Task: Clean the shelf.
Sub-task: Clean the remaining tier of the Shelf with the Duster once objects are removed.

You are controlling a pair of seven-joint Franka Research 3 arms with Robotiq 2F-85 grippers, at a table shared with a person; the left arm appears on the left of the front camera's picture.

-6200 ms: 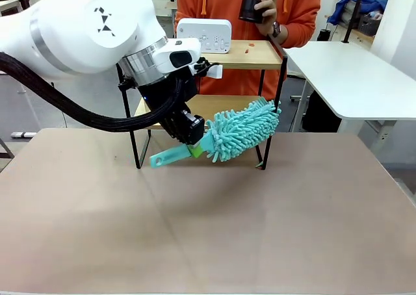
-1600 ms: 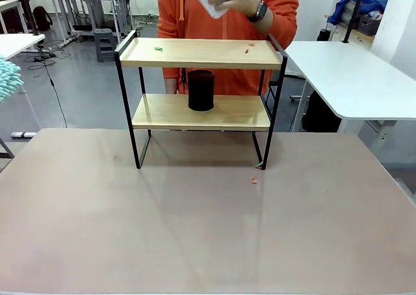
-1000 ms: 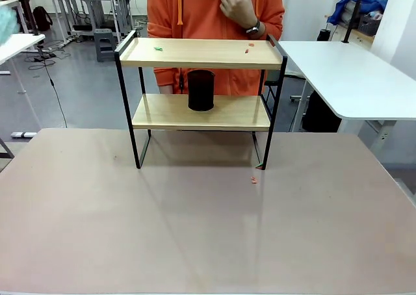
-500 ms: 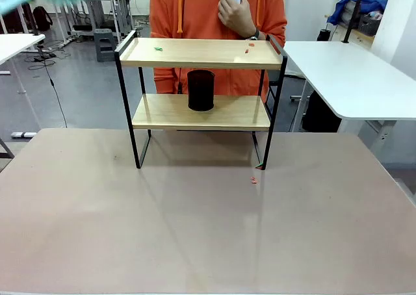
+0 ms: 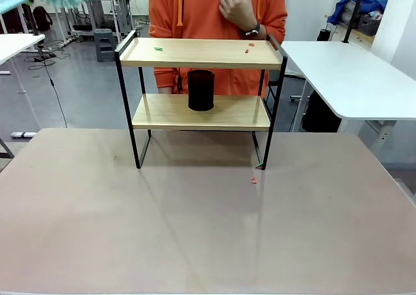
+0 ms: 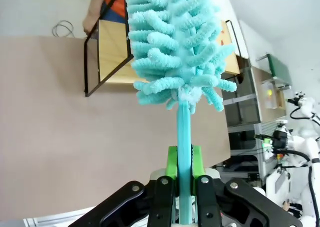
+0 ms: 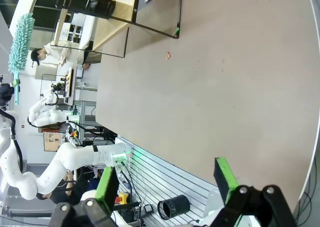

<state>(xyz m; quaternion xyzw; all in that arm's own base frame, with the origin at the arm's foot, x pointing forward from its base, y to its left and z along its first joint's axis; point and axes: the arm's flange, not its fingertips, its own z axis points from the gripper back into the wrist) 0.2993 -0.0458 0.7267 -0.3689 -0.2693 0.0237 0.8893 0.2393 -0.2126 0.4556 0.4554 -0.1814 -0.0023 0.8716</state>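
One two-tier wood-and-black-metal shelf point(image 5: 201, 53), one black cylindrical cup point(image 5: 201, 90) on its lower board.
Left gripper point(image 6: 184, 187) clamps one fluffy teal duster point(image 6: 175, 47); right gripper point(image 7: 166, 179) gapes empty; two scraps point(image 5: 158, 48) on top.

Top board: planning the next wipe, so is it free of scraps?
No, a green scrap and a red scrap lie on the top board.
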